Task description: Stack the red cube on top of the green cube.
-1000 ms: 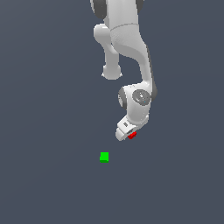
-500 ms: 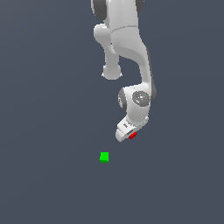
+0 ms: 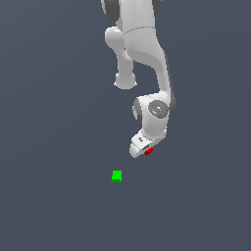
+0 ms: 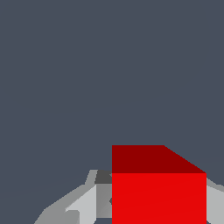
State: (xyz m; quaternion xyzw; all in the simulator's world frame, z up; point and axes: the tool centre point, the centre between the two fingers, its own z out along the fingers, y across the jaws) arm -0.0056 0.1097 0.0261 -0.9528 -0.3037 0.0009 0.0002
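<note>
The red cube (image 3: 149,151) shows as a small red patch under the white hand, with my gripper (image 3: 146,152) lowered over it. In the wrist view the red cube (image 4: 158,197) fills the space between the grey fingers (image 4: 89,203), which press against both of its sides, so the gripper is shut on it. The green cube (image 3: 116,176) lies alone on the dark floor, a short way toward the exterior view's left and nearer the camera than the gripper. It is out of the wrist view.
The surface is a plain dark grey floor (image 3: 54,147). The white arm (image 3: 147,54) rises from the gripper toward the top of the exterior view.
</note>
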